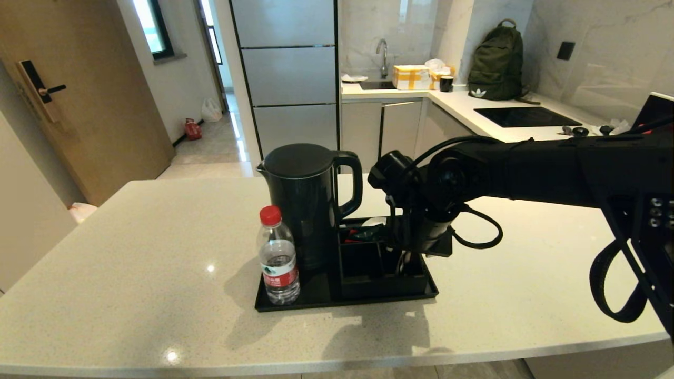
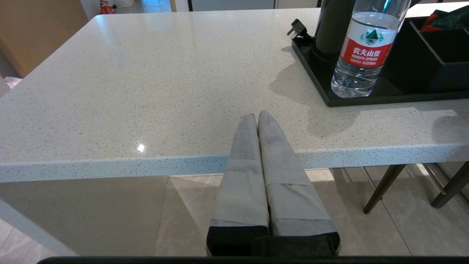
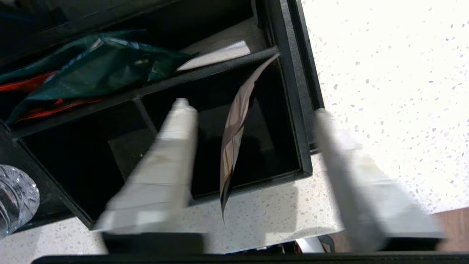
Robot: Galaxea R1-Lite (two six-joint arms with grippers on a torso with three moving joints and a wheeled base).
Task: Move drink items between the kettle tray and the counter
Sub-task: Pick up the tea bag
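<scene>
The sachet (image 3: pixel 234 135) stands on edge in the box's (image 3: pixel 293 110) near right compartment, light and floppy, best pinched across its flat faces; the right gripper (image 3: pixel 253 165) hovers over it, fingers wide; the bottle (image 1: pixel 277 258) stands on the tray (image 1: pixel 295 302), slippery; left gripper (image 2: pixel 258 117), fingers together, waits by the surface (image 1: pixel 131 252) edge.

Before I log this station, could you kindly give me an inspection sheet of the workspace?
Surface: counter pale speckled stone.
Job's things: water bottle upright on kettle tray; beige sachet on edge in a compartment of the black box.
Clutter: kettle on the tray; red and green packets in the box.
Grippers: right gripper open around the sachet; left gripper shut, at the counter's near edge.
Cables: kettle plug lies beside the tray.
Surroundings: backpack, sink, door.
</scene>
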